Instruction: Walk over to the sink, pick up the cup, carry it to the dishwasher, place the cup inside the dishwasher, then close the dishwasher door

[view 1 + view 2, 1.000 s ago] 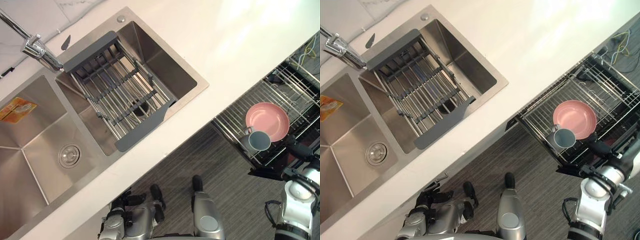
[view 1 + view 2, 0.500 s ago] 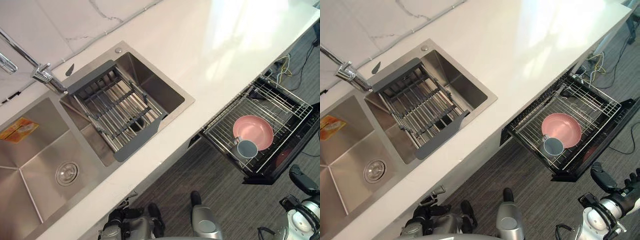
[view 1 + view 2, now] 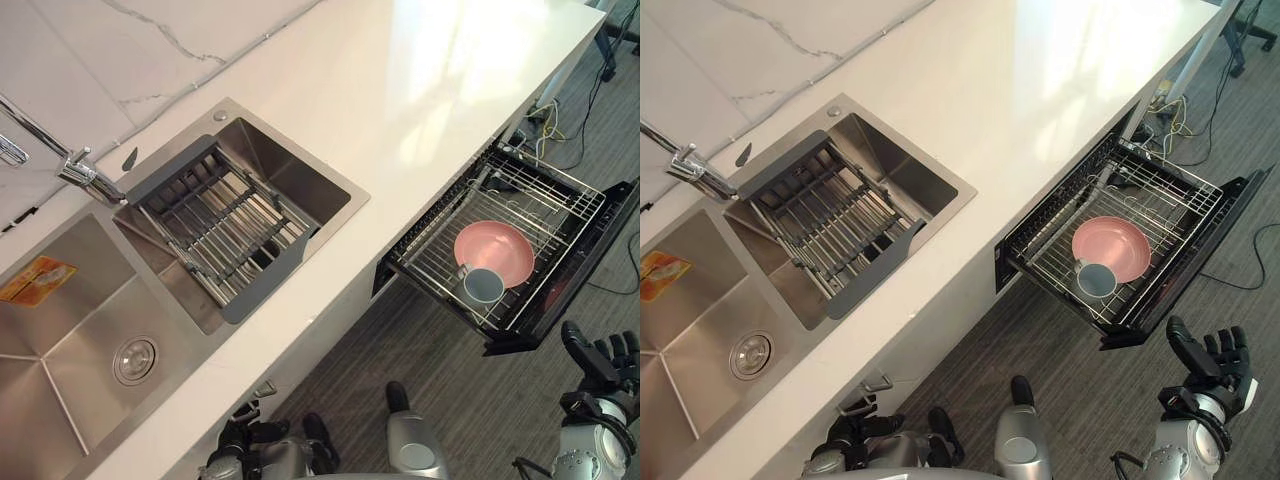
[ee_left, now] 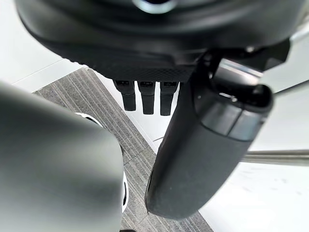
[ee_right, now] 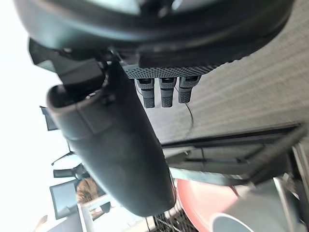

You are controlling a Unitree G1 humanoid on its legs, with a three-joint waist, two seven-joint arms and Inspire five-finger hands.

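**Item:** grey-blue round cup (image 3: 483, 286).

**Location:** upright, mouth up, in the wire rack (image 3: 545, 190) drawn out of the black dishwasher (image 3: 1002, 268). The dishwasher sits under the front edge of the white counter (image 3: 420, 90), toward its right end. The cup stands just beside, perhaps touching, a pink round plate (image 3: 497, 248) in the same rack.

**Progress (judged):**
- Pick-up, carry and placing look done.
- The stainless steel double sink (image 3: 60, 330) at the counter's left end holds no cup. A grey slatted drainer (image 3: 225, 235) lies across its right basin.
- Left to do: shutting the black dishwasher door (image 3: 590, 260), which is pulled straight out and open.

**Right hand** (image 3: 1212, 362): fingers (image 5: 166, 92) straight and spread, holding nothing. It hangs over the floor, just beyond the door's outer edge. The cup is well apart from these fingers, across the door's lip and inside the rack.

**Left hand** (image 3: 243, 442): low, below the counter's front edge under the sink. Its fingers (image 4: 147, 99) are straight and empty, and it is farthest from the cup.
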